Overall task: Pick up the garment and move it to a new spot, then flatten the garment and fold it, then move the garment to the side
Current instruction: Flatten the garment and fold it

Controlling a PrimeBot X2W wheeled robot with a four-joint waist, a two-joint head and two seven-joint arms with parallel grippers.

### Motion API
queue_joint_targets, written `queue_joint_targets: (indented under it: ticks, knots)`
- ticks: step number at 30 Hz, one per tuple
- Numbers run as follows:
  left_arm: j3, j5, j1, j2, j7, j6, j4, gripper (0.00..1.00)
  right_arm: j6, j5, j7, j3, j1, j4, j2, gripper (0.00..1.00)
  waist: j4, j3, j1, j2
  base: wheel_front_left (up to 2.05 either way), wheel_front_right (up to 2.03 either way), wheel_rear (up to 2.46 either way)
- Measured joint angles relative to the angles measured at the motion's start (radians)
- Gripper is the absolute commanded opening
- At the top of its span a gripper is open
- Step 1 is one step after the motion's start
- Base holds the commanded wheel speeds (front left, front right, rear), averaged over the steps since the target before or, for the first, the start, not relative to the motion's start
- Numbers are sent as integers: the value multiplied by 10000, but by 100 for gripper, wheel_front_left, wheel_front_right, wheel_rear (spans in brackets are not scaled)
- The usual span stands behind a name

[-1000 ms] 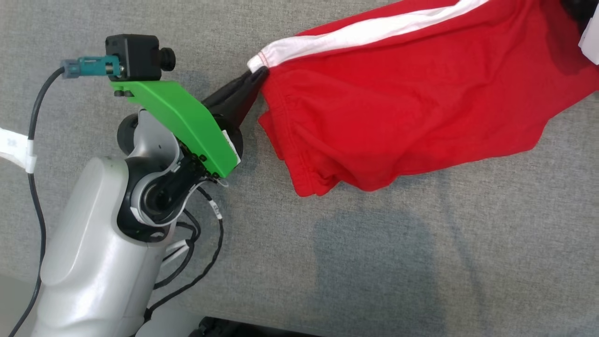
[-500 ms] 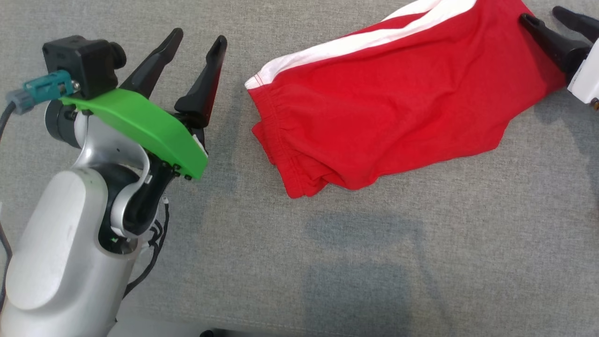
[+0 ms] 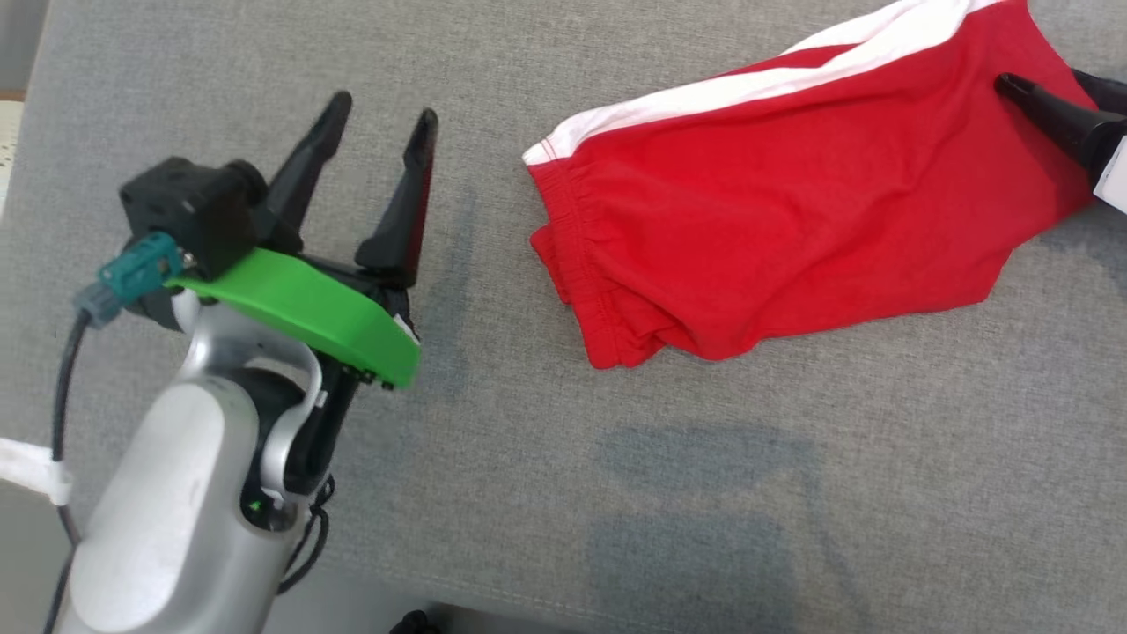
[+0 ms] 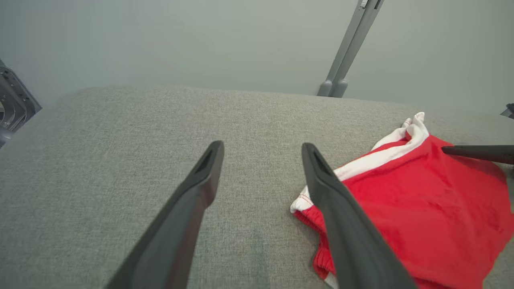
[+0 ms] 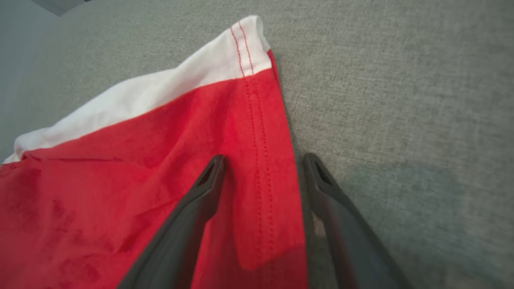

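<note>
The garment (image 3: 775, 211), red shorts with a white side stripe, lies loosely folded on the grey fabric surface (image 3: 546, 458) at the upper right of the head view. My left gripper (image 3: 383, 110) stands open to the left of the waistband end, apart from the cloth. In the left wrist view the left gripper (image 4: 262, 145) frames bare surface, with the garment (image 4: 421, 200) to its right. My right gripper (image 3: 1043, 79) is open at the garment's far right end. In the right wrist view the right gripper (image 5: 264, 157) straddles the stitched hem of the garment (image 5: 140, 160), with nothing pinched.
The grey surface stretches wide below and left of the garment. Its left edge (image 3: 35, 53) shows at the top left of the head view. A grey metal stand (image 4: 345, 52) rises beyond the far edge. The right arm's dark finger (image 4: 478, 151) crosses the left wrist view.
My left gripper has let go of the waistband corner, opened and drawn back to the left. The right gripper is still open. The garment now lies slack; the camera has shifted.
</note>
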Motion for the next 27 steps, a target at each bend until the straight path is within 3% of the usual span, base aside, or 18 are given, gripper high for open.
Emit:
queue_joint_targets:
  ticks: [3,5,6,11,15,27]
  knots:
    - [-79,-27,439,-305,-176,2,198,100,-6,90,151,0,51,42,13,100,214,-44,0,0,0,0,0]
    - [-79,-50,659,-357,-291,2,249,100,-10,111,305,33,51,77,15,44,351,-84,0,0,0,0,0]
    - [-61,-52,745,-357,-351,2,293,100,-59,107,336,48,51,94,15,0,412,-108,0,0,0,0,0]
    - [217,-69,1097,-353,-637,31,489,100,-81,276,570,173,86,219,351,0,544,-336,0,0,0,0,0]
    - [562,-121,1286,-347,-909,33,600,100,-77,1415,552,-224,499,222,1072,0,441,-559,0,0,0,0,0]
    - [1400,-393,2134,-290,-1331,71,892,100,-36,3290,-213,-1553,1959,-224,1327,0,-529,-1483,0,0,0,0,0]
